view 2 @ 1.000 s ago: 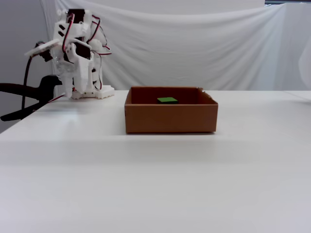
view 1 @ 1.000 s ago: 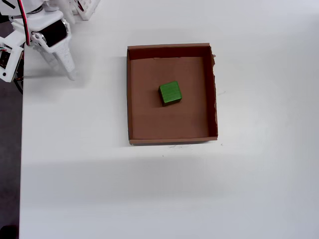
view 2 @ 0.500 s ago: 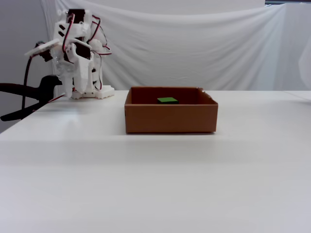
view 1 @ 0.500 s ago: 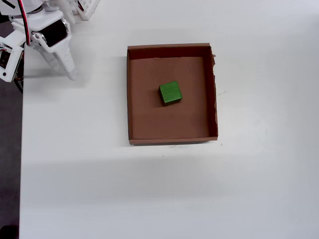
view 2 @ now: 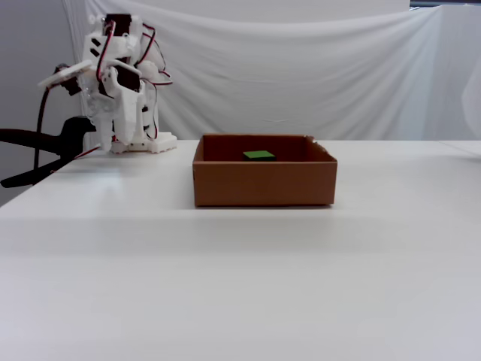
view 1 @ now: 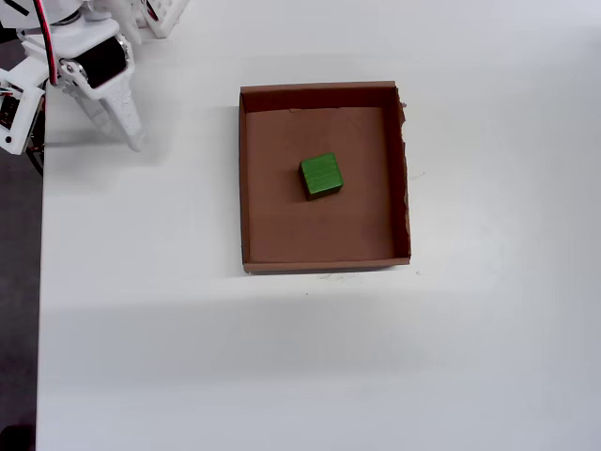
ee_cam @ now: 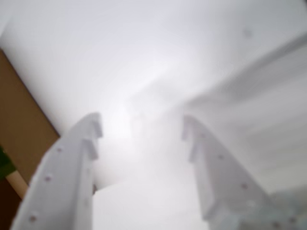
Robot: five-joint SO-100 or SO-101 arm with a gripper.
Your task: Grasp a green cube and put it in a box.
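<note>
Overhead view: the green cube [view 1: 321, 176] is seen resting on the floor of the box [view 1: 325, 256], roughly centred, slightly toward the far wall, clear of all four walls. By the look of it, the placing is already done. The gripper [view 1: 117, 113] is parked at the far-left corner of the table [view 1: 282, 357], well apart from the box, w/ the cube lying to its right and a bit nearer.

In the wrist view the gripper [ee_cam: 141, 132] is shown w/ its fingers [ee_cam: 79, 163] spread wide and nothing between them; only white surface is seen in the gap. A sliver of brown and green shows at the left edge of that view.

The cube is near-square, so no long axis can be named; its sides sit slightly rotated vs. the box walls. The right wall of the box is ragged. Open table is left on the near and right sides; the left table edge runs just beside the arm.
</note>
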